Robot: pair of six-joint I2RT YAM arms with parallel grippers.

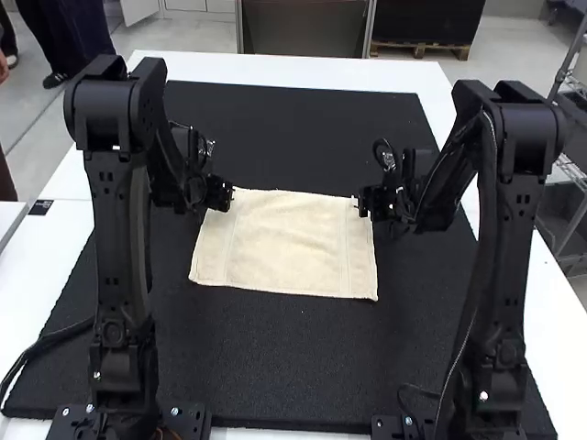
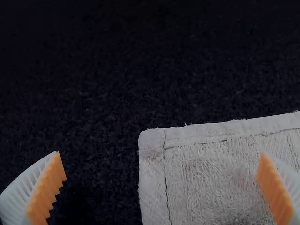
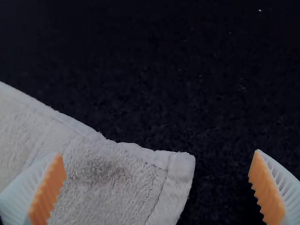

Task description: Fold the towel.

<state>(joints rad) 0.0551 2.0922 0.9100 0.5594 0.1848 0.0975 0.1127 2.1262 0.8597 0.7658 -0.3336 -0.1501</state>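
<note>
Jaws wide on the left gripper (image 2: 161,187), jaws wide on the right gripper (image 3: 157,187), and both have a corner lined up! Left wrist view: a hemmed corner (image 2: 152,143) sits in the gap, one finger above cloth, its partner above bare mat. Right wrist view, same story: the other far corner (image 3: 182,165) lies between the spread fingers, nearer the mat-side one. Nothing is pinched; how high the tips stand over it, I can't tell.

Moving outward, here's the towel (image 1: 289,246), spread flat around the middle of the black mat (image 1: 284,376), long axis running from the mat's left side to its right. From the jaws, the body of it stretches inward and towards the mat's near edge. Each arm is nearest its own far corner, so neither looks to need a reach across; I'd call for dip, close, then a carry nearwards.

The high view gives the whole outline and both side bands; the wrist views add close stitching and, by the right corner, a greyish smudge. Danger: the tips closing above that thin hem and catching nothing.
</note>
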